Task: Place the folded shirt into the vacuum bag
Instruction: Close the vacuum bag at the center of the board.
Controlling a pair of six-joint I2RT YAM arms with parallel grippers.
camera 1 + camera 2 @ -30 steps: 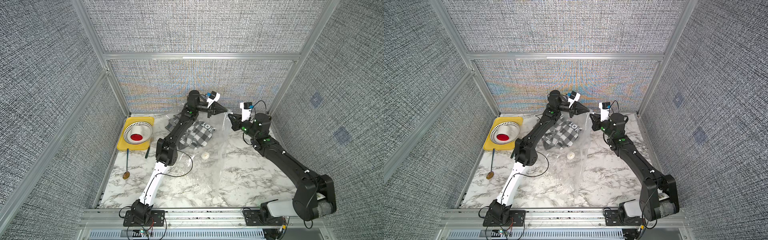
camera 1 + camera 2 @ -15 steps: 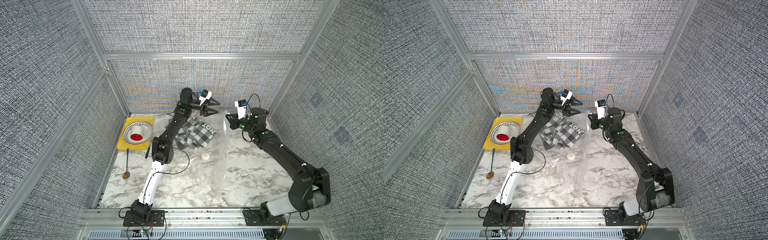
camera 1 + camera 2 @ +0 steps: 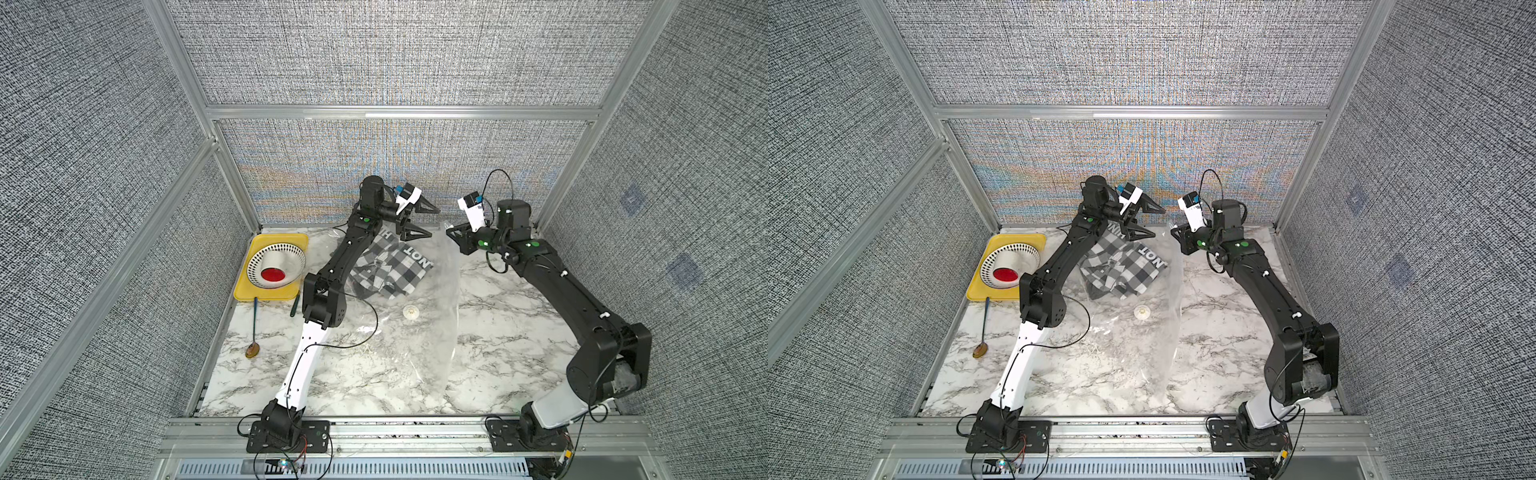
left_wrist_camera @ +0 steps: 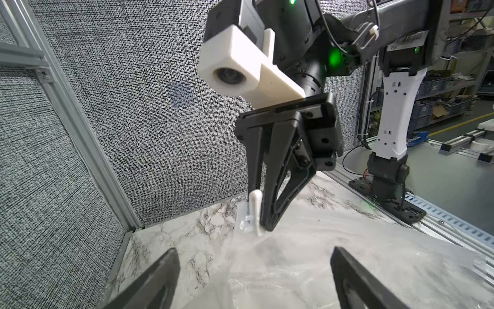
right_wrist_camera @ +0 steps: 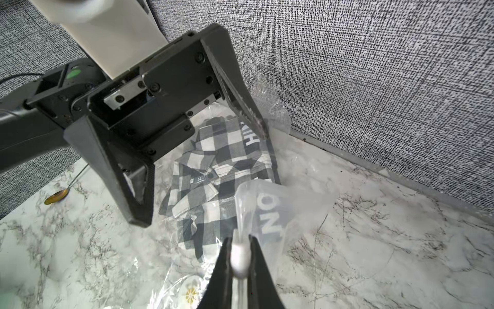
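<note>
The folded shirt (image 3: 390, 270) (image 3: 1125, 270) (image 5: 213, 171), black-and-white checked, lies at the far end of the clear vacuum bag (image 3: 415, 345) (image 3: 1142, 353), with film over it. The bag's round white valve (image 3: 410, 311) (image 3: 1142, 312) lies nearer the front. My left gripper (image 3: 432, 223) (image 3: 1158, 223) (image 4: 252, 256) (image 5: 200, 176) hangs open above the shirt's far edge, holding nothing. My right gripper (image 3: 449, 232) (image 3: 1173, 230) (image 4: 260, 227) (image 5: 239, 248) is shut on a white clip (image 4: 254, 211) (image 5: 238, 254) at the bag's raised edge.
A yellow tray (image 3: 249, 291) (image 3: 976, 291) at the left holds a white perforated bowl (image 3: 276, 266). A spoon (image 3: 254, 328) and a dark pen (image 3: 295, 305) lie beside it. The back wall stands close behind both grippers. Marble table surface stretches to the front and right.
My left gripper has gone from shut to open above the shirt. My right gripper has drifted slightly to the left, still shut on the clip.
</note>
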